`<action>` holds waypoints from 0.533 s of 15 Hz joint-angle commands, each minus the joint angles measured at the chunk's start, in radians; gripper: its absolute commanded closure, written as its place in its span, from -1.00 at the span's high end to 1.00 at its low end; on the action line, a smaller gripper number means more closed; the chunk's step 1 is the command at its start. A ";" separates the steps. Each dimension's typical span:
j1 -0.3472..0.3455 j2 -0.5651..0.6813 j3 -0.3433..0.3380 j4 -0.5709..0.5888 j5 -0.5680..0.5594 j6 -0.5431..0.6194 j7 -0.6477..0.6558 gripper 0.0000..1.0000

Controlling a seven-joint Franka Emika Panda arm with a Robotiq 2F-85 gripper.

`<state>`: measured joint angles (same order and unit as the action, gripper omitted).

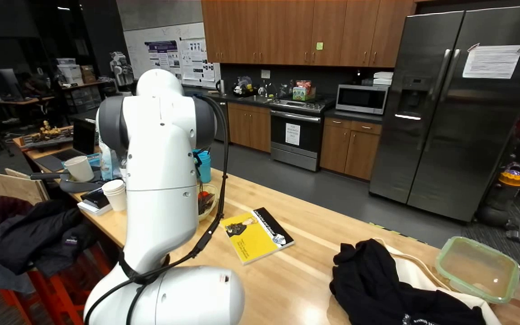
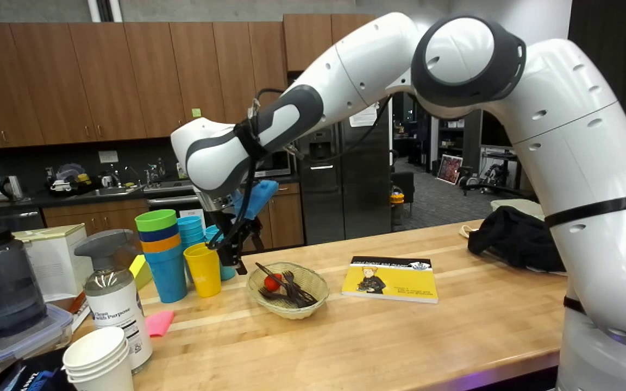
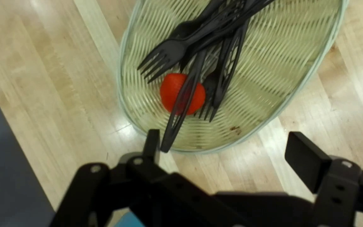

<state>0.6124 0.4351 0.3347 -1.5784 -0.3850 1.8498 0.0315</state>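
My gripper [image 3: 225,143] stands wide open in the wrist view, with nothing between its fingers. Just beyond them lies an oval woven basket [image 3: 282,53]. Several black plastic forks [image 3: 172,50] are heaped in it, along with a round red item [image 3: 169,91] partly covered by a utensil. One dark handle pokes over the rim close to the left finger [image 3: 151,142]; whether they touch I cannot tell. In an exterior view the gripper [image 2: 249,255] hangs above and beside the basket [image 2: 286,313], near a yellow cup [image 2: 202,274]. The arm hides the gripper in an exterior view.
Blue cups [image 2: 167,277] with coloured ones stacked on top stand by the yellow cup. A yellow book [image 2: 394,282] lies beyond the basket. Around the table are a spray bottle [image 2: 120,304], paper cups [image 2: 98,358], a black cloth [image 1: 377,284] and a lidded container [image 1: 479,268].
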 commanded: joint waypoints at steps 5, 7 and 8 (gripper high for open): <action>-0.011 0.001 -0.005 0.008 0.000 0.031 -0.108 1.00; -0.010 0.000 -0.004 0.008 0.000 0.032 -0.109 1.00; -0.010 0.000 -0.004 0.008 0.000 0.032 -0.109 1.00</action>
<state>0.5970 0.4317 0.3369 -1.5785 -0.3872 1.8857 -0.0752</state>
